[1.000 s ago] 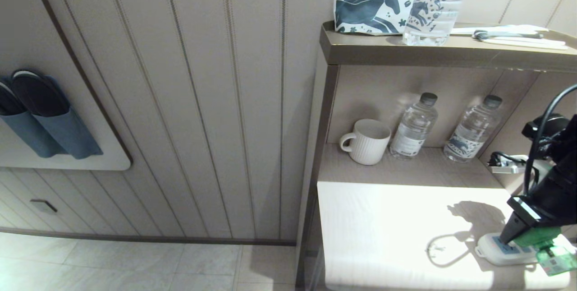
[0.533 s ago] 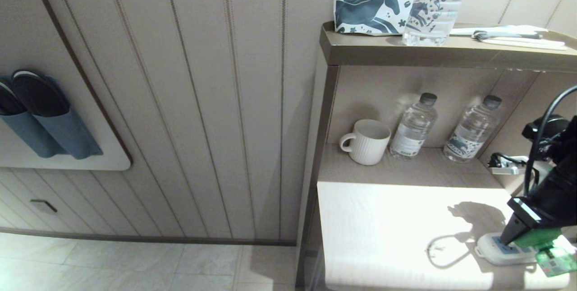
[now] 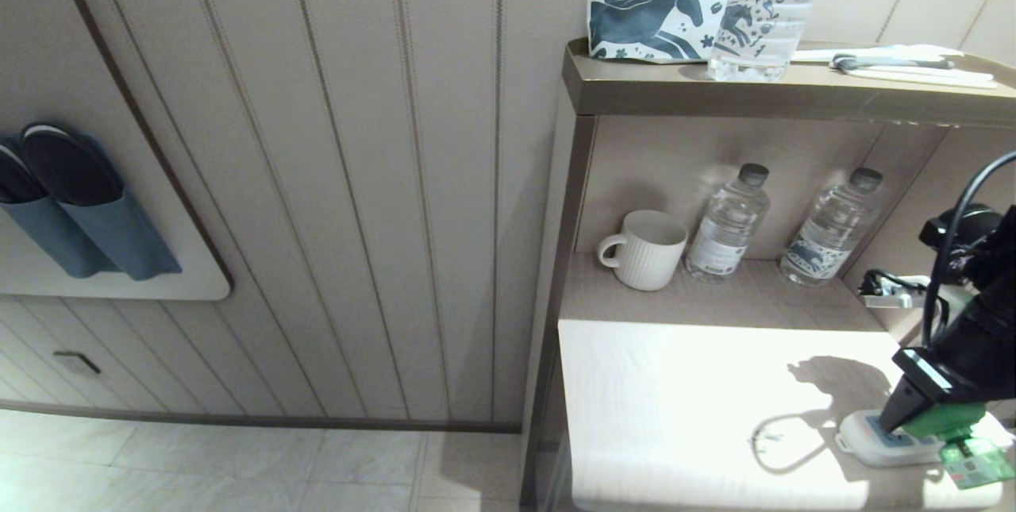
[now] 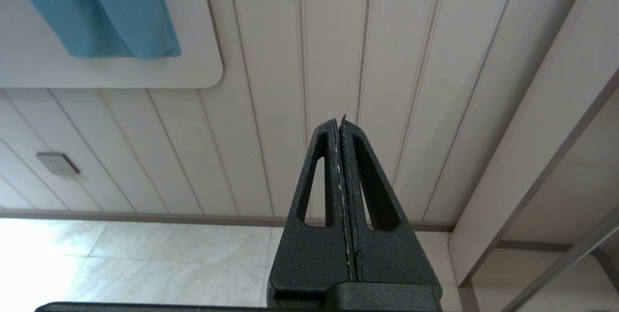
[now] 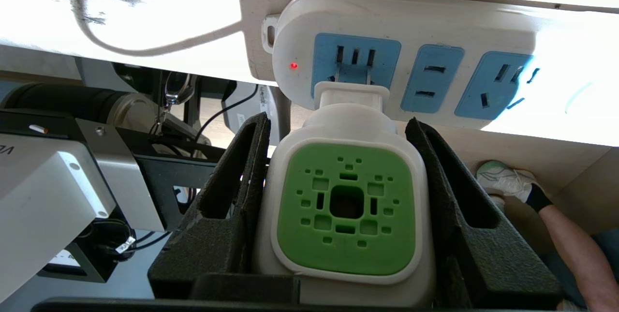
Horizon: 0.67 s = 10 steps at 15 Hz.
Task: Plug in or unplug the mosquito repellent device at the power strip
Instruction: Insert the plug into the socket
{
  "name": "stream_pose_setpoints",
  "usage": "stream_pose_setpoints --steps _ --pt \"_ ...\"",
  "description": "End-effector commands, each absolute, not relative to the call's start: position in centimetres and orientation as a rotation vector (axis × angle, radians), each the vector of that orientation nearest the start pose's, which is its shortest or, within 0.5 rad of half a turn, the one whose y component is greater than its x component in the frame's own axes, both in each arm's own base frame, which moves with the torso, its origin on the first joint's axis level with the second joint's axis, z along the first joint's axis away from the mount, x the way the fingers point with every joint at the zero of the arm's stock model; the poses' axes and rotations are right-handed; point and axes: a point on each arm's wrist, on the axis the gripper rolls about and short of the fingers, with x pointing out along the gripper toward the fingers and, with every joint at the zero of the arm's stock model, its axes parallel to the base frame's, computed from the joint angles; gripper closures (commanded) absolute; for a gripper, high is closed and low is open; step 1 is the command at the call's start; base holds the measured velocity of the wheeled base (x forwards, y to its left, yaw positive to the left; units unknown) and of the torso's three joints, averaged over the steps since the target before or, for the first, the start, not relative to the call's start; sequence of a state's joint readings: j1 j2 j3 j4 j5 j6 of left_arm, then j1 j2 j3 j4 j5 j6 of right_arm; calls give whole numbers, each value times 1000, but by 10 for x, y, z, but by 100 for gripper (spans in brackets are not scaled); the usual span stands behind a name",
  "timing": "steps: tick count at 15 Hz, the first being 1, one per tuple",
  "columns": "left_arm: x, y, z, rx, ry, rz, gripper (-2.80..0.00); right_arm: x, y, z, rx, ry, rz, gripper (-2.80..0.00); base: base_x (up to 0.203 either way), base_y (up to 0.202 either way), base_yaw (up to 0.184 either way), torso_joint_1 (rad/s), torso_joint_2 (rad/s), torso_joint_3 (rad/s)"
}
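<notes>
Now mosquito repellent device (image 5: 346, 215) pinched in right tool (image 5: 338, 205), prongs at power strip (image 5: 425, 26) socket.

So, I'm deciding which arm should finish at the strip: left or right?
Right: the right gripper grips the mosquito repellent device at the power strip. The left gripper points at the wall, shut.

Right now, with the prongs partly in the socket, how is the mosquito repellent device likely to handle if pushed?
The mosquito repellent device looks like rigid plastic, so it should push without flexing. Its smooth sides may slip between the right gripper fingers. The power strip lies loose and could slide.
</notes>
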<state>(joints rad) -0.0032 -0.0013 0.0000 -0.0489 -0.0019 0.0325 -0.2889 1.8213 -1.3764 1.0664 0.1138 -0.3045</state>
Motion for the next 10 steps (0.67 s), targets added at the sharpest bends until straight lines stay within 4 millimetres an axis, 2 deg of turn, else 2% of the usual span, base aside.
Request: stream_pose_setpoints --steps 1,5,10 --pt "-23 0 81 32 -51 -4 0 260 -74 182 56 1482 89 0 0 0 0 0 0 0" --pt "-23 0 81 32 -49 -5 0 266 -77 177 61 1495 90 0 0 0 0 0 0 0" --pt "-23 0 80 34 -48 -5 0 265 -78 182 57 1477 81 0 0 0 0 0 0 0"
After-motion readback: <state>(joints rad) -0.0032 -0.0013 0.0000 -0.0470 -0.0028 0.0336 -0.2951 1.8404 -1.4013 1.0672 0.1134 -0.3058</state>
